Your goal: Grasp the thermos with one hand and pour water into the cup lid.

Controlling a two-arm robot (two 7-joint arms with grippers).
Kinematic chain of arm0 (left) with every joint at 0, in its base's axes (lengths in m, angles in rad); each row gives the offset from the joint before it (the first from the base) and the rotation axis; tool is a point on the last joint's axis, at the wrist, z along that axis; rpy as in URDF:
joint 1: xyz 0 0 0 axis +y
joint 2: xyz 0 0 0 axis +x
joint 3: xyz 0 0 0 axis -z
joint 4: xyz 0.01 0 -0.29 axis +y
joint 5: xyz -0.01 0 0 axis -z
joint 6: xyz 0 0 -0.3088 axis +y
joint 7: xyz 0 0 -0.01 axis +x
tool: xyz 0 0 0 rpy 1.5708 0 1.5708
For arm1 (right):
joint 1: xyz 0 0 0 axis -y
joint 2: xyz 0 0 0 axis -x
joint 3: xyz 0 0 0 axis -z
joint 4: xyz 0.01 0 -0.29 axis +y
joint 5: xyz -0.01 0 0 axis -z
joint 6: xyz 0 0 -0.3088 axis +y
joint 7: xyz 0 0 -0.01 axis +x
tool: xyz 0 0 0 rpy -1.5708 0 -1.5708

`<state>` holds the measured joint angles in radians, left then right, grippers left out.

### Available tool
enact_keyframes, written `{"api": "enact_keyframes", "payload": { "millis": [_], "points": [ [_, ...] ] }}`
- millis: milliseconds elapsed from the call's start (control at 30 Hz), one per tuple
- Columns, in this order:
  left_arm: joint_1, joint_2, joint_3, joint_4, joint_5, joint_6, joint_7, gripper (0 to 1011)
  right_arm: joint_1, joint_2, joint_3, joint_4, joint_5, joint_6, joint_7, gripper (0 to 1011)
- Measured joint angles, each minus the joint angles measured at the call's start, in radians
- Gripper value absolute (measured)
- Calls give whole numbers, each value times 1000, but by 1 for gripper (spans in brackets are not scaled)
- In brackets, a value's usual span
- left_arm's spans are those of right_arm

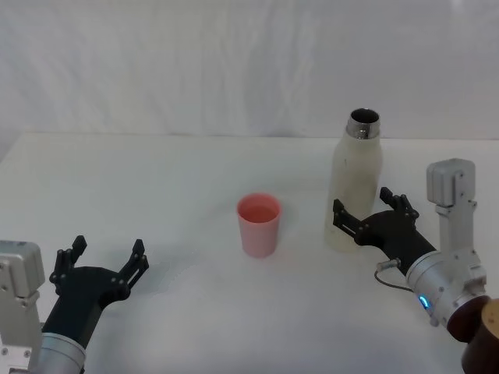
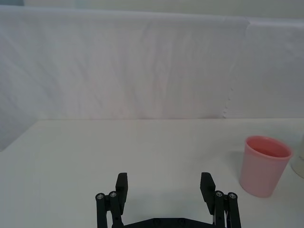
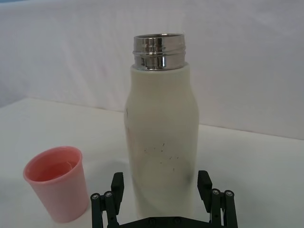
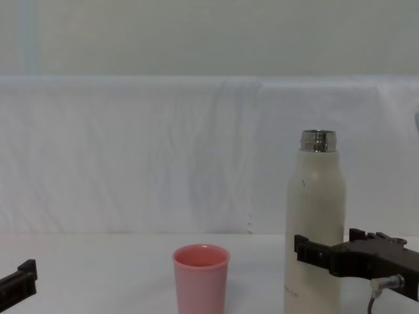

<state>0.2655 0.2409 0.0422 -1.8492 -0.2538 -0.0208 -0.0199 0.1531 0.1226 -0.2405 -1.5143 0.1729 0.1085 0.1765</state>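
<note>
The cream-white thermos (image 1: 355, 183) stands upright on the table's right side, its steel neck uncapped. The pink cup lid (image 1: 259, 224) stands upright to its left, a short gap between them. My right gripper (image 1: 368, 206) is open, with one finger on each side of the thermos's lower body. The right wrist view shows the thermos (image 3: 161, 137) between the fingers of the right gripper (image 3: 160, 183), the pads near its sides, and the cup lid (image 3: 57, 183) beside it. My left gripper (image 1: 109, 248) hangs open and empty low at the front left, well away from both.
The white table (image 1: 156, 179) is bare around the two objects. A white cloth backdrop (image 4: 163, 150) rises behind the far edge. A brown object (image 1: 487, 335) shows at the lower right corner beside the right arm.
</note>
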Motion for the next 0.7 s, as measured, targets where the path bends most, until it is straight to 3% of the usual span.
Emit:
{"api": "enact_keyframes", "payload": {
  "millis": [700],
  "points": [
    [0, 0, 0, 0, 0, 0, 0, 1001, 43, -17, -11, 37, -24, -1, -11, 1001]
  ]
}}
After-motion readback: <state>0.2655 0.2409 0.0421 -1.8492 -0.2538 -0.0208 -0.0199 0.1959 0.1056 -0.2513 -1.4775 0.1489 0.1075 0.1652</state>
